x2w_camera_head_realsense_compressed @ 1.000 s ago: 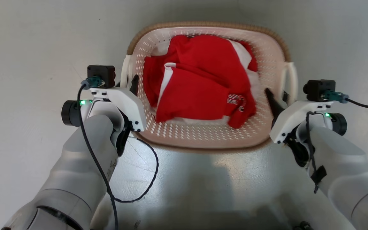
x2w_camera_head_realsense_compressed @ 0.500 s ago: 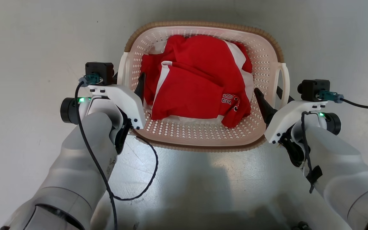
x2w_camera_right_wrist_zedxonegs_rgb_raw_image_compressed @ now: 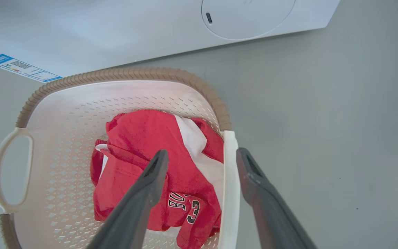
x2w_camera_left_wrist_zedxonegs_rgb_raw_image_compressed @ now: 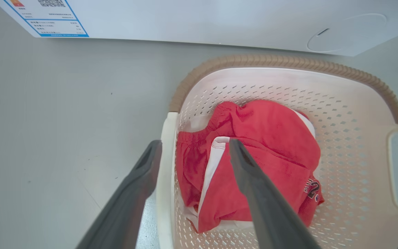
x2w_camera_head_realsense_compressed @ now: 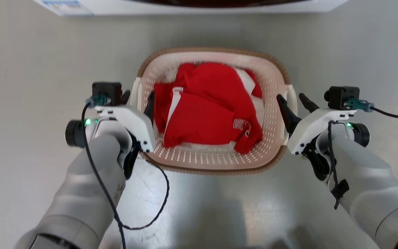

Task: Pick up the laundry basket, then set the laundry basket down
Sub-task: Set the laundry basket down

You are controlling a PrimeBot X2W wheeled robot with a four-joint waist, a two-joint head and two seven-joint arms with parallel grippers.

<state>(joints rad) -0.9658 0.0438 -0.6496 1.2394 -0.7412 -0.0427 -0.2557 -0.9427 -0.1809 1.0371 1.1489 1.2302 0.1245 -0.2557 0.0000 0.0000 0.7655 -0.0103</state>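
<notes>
So the laundry basket [x2w_camera_head_realsense_compressed: 216,51] is sitting on the grey floor [x2w_camera_head_realsense_compressed: 29,103], right in front of the robot and a little short of the white appliance [x2w_camera_head_realsense_compressed: 185,8] along the top of the head view. It's got a crumpled pile of red and white clothes [x2w_camera_head_realsense_compressed: 206,117] in it. The left gripper [x2w_camera_head_realsense_compressed: 138,100] has its fingers spread wide around the white left handle [x2w_camera_head_realsense_compressed: 135,90], with one finger down inside the basket next to the clothes and the other outside over the floor. The right gripper [x2w_camera_head_realsense_compressed: 290,97] sits the same way on the right handle [x2w_camera_head_realsense_compressed: 294,93], fingers wide, one in and one out. Neither one is squeezing anything. In the left wrist view the left gripper [x2w_camera_left_wrist_zedxonegs_rgb_raw_image_compressed: 195,143] has the handle bar [x2w_camera_left_wrist_zedxonegs_rgb_raw_image_compressed: 164,180] sitting close to its outer finger, and I can't tell if they actually touch. Same in the right wrist view: the right gripper [x2w_camera_right_wrist_zedxonegs_rgb_raw_image_compressed: 202,152] has the bar [x2w_camera_right_wrist_zedxonegs_rgb_raw_image_compressed: 230,180] close beside its outer finger. There's a blue-edged sticker [x2w_camera_left_wrist_zedxonegs_rgb_raw_image_compressed: 47,17] on the appliance, and a black cable [x2w_camera_head_realsense_compressed: 161,193] loops down off the left wrist.
</notes>
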